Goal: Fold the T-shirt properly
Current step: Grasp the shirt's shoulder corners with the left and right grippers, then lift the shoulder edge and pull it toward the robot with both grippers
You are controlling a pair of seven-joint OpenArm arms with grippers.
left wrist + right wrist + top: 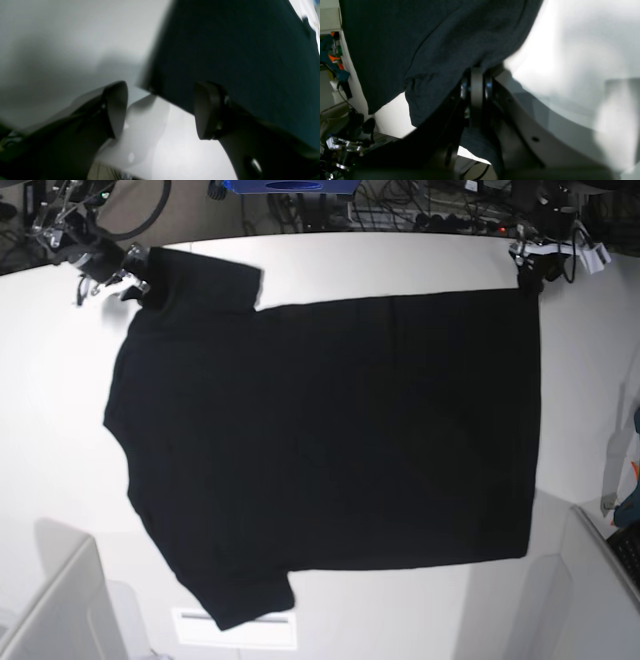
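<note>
The black T-shirt [320, 430] lies spread flat on the white table [60, 410], plain side up, sleeves to the left and hem to the right; no print or tag shows. My right gripper [128, 280] is at the far left sleeve and is shut on a fold of the cloth [420, 37], with its fingers [477, 85] pressed together. My left gripper [528, 272] is at the far right hem corner. In its wrist view it [162, 110] is open and empty, just short of the shirt's corner [237, 50].
Cables and gear [420, 205] line the table's far edge, with a blue object [290, 185] at the back. Grey panels stand at the front left [55, 600] and front right [590, 580]. A white label [235, 627] lies near the front edge.
</note>
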